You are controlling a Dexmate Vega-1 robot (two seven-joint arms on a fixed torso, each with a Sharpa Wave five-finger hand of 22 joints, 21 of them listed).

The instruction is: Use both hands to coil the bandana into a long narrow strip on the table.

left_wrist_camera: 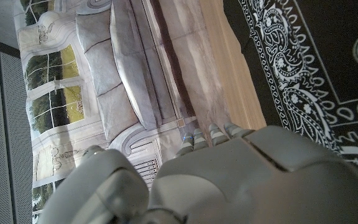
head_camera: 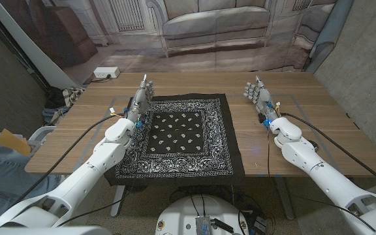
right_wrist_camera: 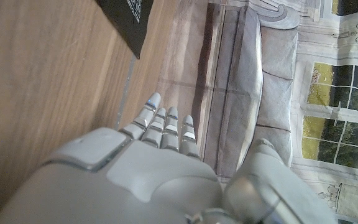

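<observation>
A black bandana (head_camera: 182,136) with white paisley print lies spread out as a square in the middle of the wooden table (head_camera: 318,130). My left hand (head_camera: 141,96) stands at the bandana's far left corner, fingers apart and reaching away from me, holding nothing. My right hand (head_camera: 258,93) stands above the bare wood to the right of the bandana's far right corner, clear of the cloth, fingers apart and empty. The left wrist view shows the bandana's patterned border (left_wrist_camera: 303,81) beside my left hand (left_wrist_camera: 241,180). A bandana corner (right_wrist_camera: 128,22) shows past my right hand (right_wrist_camera: 142,168).
A white power strip (head_camera: 106,72) lies on the table's far left corner. A printed backdrop of a sofa (head_camera: 214,23) hangs behind the table. A tan object (head_camera: 12,140) sits off the table's left edge. Bare wood flanks the bandana.
</observation>
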